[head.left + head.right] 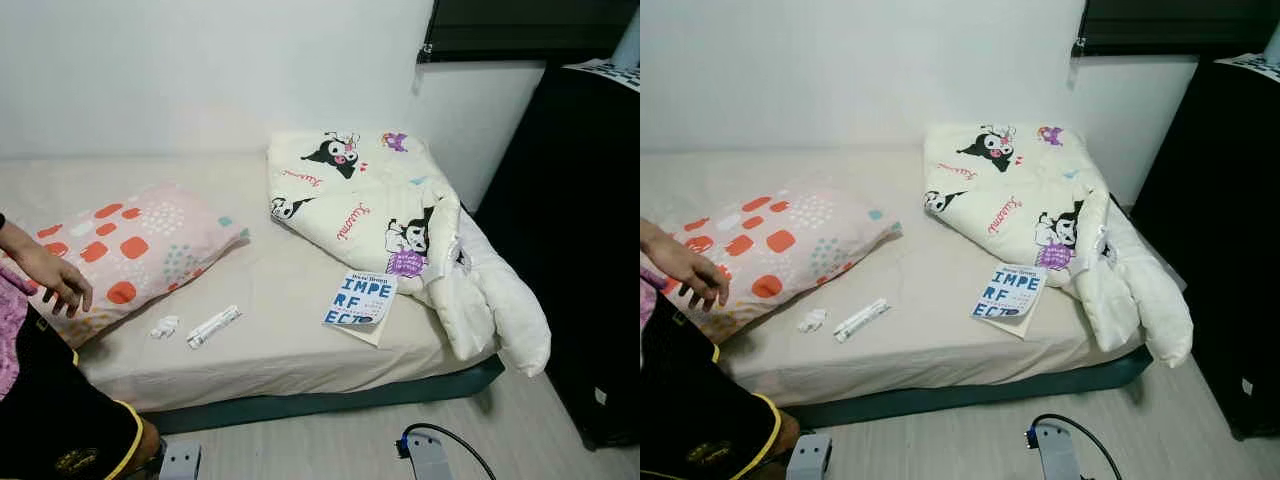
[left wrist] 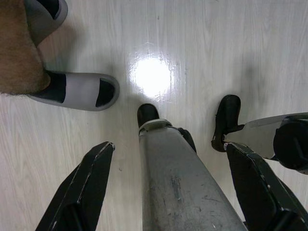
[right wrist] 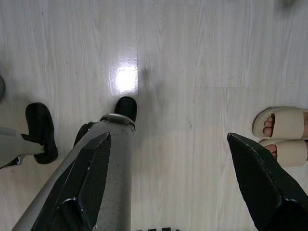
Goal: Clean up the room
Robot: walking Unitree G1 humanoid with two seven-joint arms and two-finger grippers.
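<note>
Bed (image 1: 300,360) clutter is the thing here, and it sits on a low mattress right ahead of the robot, running left to right along a white wall. Nearest of all, both arms hang down over the pale wood floor (image 2: 202,53): the left gripper (image 2: 171,159) has its two black fingers spread wide with nothing between them, and the right gripper (image 3: 168,159) is spread the same way, also empty. Under the left one there's a person's grey slide sandal (image 2: 77,90); by the right one a pair of beige slides with toes in them (image 3: 284,127).

At the near left a person stands by the bed, one hand (image 1: 55,280) hanging in front of a pillow (image 1: 135,250) with orange and red blotches. Near the front edge of the mattress lie a small crumpled white scrap (image 1: 164,326) and, just beside it to the right, a long white wrapper or tube (image 1: 213,326). Further right is a book (image 1: 361,299) with big blue letters on the cover, touching a folded cartoon-print comforter (image 1: 370,195) that covers the far right end and droops off the corner. A tall black cabinet (image 1: 580,230) stands at the far right.
</note>
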